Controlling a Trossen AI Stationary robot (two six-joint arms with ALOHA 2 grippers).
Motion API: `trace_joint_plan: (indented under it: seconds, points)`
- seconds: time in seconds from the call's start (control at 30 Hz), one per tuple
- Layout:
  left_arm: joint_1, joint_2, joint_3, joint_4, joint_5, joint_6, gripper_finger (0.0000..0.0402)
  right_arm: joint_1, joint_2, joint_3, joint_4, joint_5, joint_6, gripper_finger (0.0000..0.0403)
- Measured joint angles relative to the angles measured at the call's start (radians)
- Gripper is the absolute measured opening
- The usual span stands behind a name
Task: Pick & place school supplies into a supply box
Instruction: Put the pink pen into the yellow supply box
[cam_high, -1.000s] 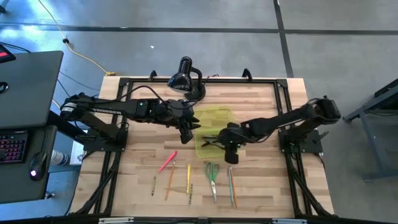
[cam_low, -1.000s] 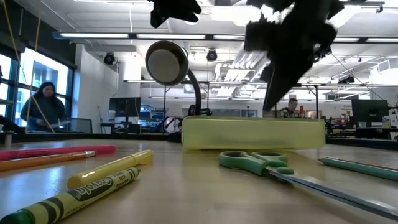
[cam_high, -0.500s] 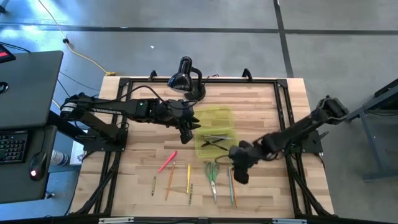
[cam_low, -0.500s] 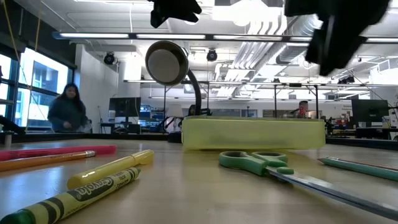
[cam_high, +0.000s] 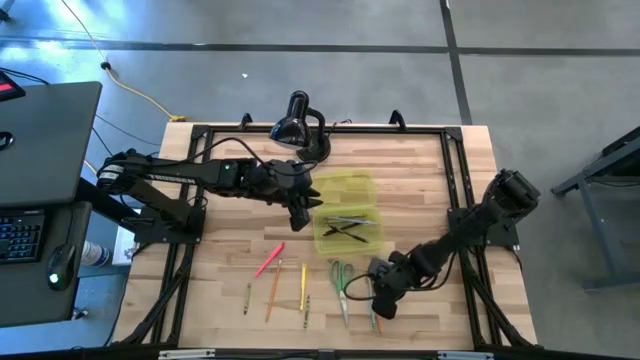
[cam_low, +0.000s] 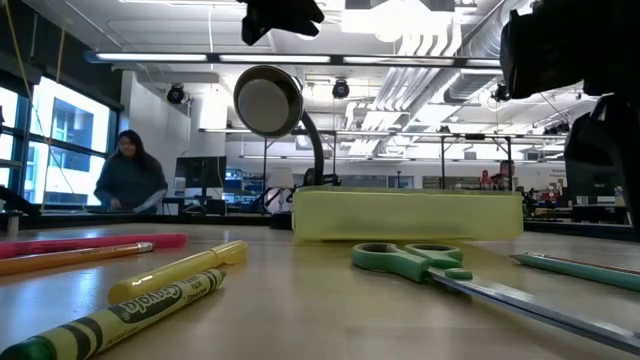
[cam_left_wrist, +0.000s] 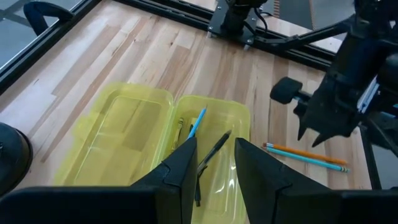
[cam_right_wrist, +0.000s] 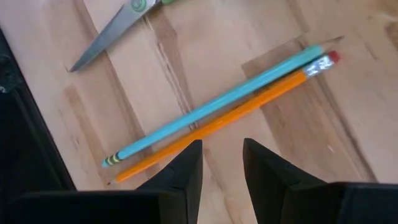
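hovering spread over a teal pencil (cam_right_wrist: 217, 106) and orange pencil (cam_right_wrist: 211, 124), the right pincer (cam_right_wrist: 221, 163) sits beside scissors (cam_high: 341, 279).

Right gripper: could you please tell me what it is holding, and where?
Nothing: the right gripper hovers open over the teal and orange pencils.

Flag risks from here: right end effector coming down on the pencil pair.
1. The orange pencil and teal pencil lie touching, side by side; the open right end effector may pinch both or roll one away.
2. The scissors lie close beside the pair and could get bumped.
3. The left end effector hovers at the supply box edge, crowding the drop.
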Motion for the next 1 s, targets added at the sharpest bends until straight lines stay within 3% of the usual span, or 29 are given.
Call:
trace_joint_plan:
  seconds: [0.23,0.43,0.77,1.0]
  points:
    - [-0.024,0.0,0.0,-0.208,0.076,-0.123,0.0138,-0.001,-0.023,0.001,0.0,0.008,-0.007,0.0094]
    - [-0.158,0.033,-0.002,-0.461,-0.025,-0.371,0.0138,-0.012,-0.028,0.001,0.002,0.042,-0.073,0.0094]
    - [-0.409,0.101,0.002,-0.477,-0.075,-0.802,0.0138,-0.088,-0.029,0.002,0.064,0.047,-0.172,0.0094]
    - [-0.509,0.152,-0.002,-0.666,-0.144,-1.019,0.0138,-0.108,-0.029,0.002,0.152,0.036,-0.246,0.0094]
